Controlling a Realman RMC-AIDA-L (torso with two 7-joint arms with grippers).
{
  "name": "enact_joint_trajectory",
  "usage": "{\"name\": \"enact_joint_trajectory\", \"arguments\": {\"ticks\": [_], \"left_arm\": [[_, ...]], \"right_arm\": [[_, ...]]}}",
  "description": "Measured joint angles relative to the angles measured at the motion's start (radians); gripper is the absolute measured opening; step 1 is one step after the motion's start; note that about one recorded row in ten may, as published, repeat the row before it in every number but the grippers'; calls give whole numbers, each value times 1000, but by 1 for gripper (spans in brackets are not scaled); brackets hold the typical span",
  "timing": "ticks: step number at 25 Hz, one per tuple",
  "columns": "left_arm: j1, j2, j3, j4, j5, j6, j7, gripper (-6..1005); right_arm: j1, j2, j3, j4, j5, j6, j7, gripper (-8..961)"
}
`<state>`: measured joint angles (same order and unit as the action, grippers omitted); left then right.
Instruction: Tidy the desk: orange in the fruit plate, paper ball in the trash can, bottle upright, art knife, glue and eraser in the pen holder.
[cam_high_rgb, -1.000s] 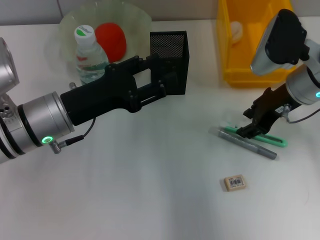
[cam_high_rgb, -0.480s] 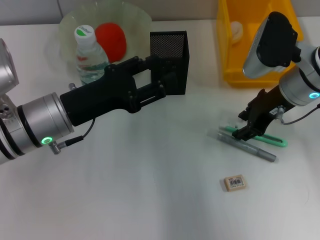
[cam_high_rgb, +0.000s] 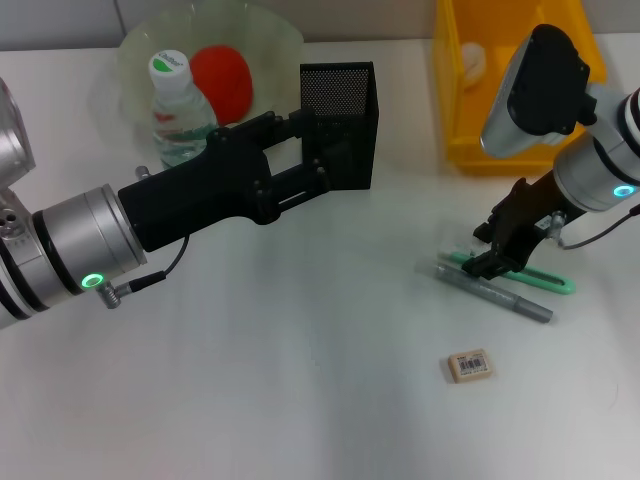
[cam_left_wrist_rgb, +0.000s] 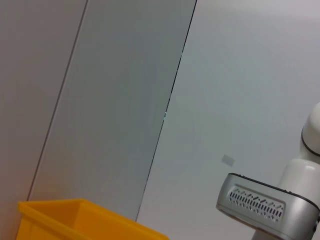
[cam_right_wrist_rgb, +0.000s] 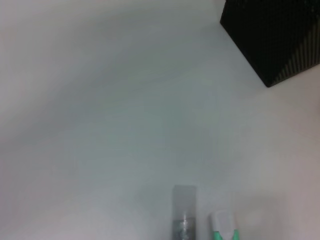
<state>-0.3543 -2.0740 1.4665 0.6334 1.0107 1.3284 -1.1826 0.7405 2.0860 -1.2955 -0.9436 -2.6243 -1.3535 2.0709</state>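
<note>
Toward the right edge of the white tabletop (cam_high_rgb: 300, 400), the right claw (cam_high_rgb: 497, 262) is lowered onto the mint-green knife (cam_high_rgb: 545, 278), its dark fingers (cam_high_rgb: 508, 248) reaching the near-left end of the knife; whether they are clenched on it or released I cannot tell. The grey glue stick (cam_high_rgb: 495, 291) lies just beside the knife, on its near side and roughly parallel to it. In the right wrist view the ends of the glue stick (cam_right_wrist_rgb: 184, 212) and the knife (cam_right_wrist_rgb: 222, 226) show side by side on the bare surface, with a corner of the black mesh pen holder (cam_right_wrist_rgb: 280, 35) farther off.

The beige eraser (cam_high_rgb: 470, 365) with its barcode label lies flat nearer the front edge, apart from the knife and glue stick.

The yellow trash can (cam_high_rgb: 470, 130) stands at the back right corner, with a pale crumpled paper ball (cam_high_rgb: 472, 60) inside it. The pen holder (cam_high_rgb: 345, 110) stands upright near the middle of the back edge. At the back left, the orange (cam_high_rgb: 222, 80) sits in the pale-green fruit plate (cam_high_rgb: 275, 35), and the bottle (cam_high_rgb: 175, 110) stands upright just in front of it.

The left claw (cam_high_rgb: 330, 150) is held above the tabletop beside the pen holder, its fingers partly open and empty. The left wrist view shows only a wall, a rim of the trash can (cam_left_wrist_rgb: 75, 217) and part of the right arm.
</note>
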Motion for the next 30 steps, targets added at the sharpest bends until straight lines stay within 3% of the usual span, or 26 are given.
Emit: {"name": "enact_joint_trajectory", "arguments": {"ticks": [22, 30], "left_arm": [[3, 0, 0, 0, -1, 8, -8, 652], [2, 0, 0, 0, -1, 8, -8, 652]], "right_arm": [[33, 2, -28, 67, 12, 32, 14, 422], [34, 2, -22, 69, 16, 38, 23, 240]]}}
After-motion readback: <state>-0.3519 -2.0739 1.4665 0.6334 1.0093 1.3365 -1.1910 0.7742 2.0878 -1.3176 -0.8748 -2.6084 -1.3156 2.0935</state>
